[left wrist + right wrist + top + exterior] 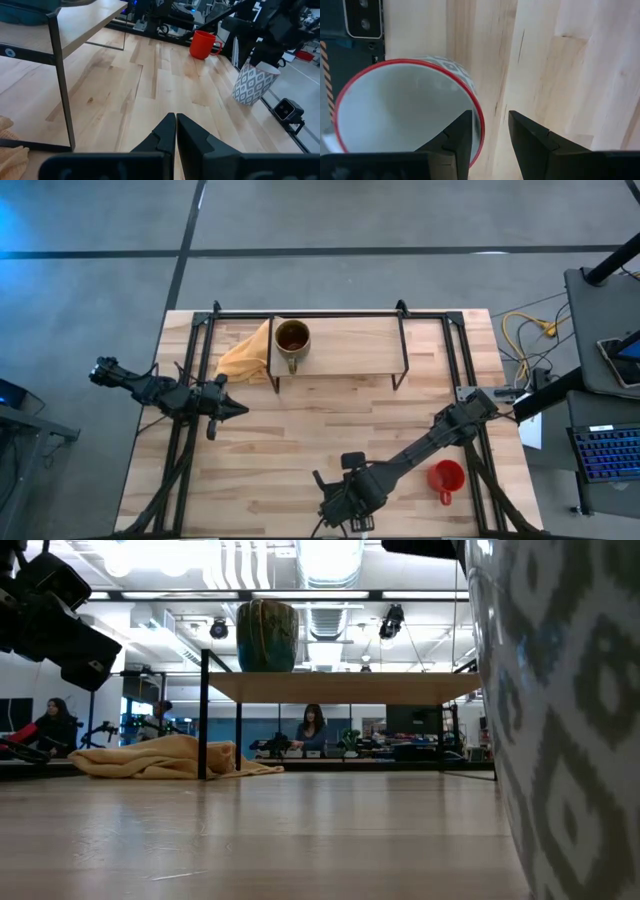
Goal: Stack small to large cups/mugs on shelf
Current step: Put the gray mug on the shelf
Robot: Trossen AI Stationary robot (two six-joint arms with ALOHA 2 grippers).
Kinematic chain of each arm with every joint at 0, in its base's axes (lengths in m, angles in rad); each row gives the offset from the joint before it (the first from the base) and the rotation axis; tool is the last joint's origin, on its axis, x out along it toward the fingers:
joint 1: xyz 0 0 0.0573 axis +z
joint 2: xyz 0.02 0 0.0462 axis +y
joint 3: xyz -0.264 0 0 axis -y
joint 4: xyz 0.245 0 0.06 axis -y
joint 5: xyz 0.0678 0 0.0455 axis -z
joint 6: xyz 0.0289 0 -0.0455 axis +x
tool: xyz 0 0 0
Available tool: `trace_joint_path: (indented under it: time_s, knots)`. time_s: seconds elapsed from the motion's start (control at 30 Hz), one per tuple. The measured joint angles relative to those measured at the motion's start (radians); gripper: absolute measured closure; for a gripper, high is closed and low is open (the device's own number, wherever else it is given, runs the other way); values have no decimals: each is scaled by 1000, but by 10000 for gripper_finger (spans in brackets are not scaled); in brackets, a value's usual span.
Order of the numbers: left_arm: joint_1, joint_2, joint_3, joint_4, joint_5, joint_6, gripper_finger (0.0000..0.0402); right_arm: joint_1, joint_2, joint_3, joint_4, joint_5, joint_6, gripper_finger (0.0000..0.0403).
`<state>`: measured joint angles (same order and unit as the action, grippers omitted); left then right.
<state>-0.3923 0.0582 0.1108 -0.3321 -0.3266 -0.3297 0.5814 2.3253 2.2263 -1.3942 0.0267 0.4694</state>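
White patterned mug [405,107] cropped under right gripper [489,131], fingers straddling rim

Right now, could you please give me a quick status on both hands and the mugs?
Left hand shut, empty, idle beside shelf. Right hand straddling white mug's rim, near table edge. Olive mug on shelf; red mug on table. Nothing blocking.

Pale jointed-plank wood bench [300,440], smooth, low sheen. Small light-wood shelf [350,345] on thin matt black metal legs. Brownish-olive glazed ceramic mug [291,340] on the shelf, glossy. Beside the shelf, soft crumpled yellow cloth [244,356]. Red mug [202,44] smooth. White grey-patterned mug [405,107], red rim, glossy inside.
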Motion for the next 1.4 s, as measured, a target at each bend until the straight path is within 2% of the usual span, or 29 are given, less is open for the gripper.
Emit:
trace_joint_path:
  time_s: [0.5, 0.73, 1.0, 1.23, 1.4]
  knots:
    - [0, 0, 0, 6, 0, 0, 402, -13, 0, -57, 26, 0, -26, 290]
    - [0, 0, -1, 8, 0, 0, 402, -21, 0, -57, 23, 1, -26, 320]
    - [0, 0, -1, 8, 0, 0, 402, -38, -2, -56, 15, -7, -18, 383]
    - [0, 0, -1, 9, 0, 0, 402, -65, -17, -50, 3, -4, 24, 387]
    - [0, -1, -1, 9, 0, 0, 402, -100, -47, -32, -86, -6, 38, 388]
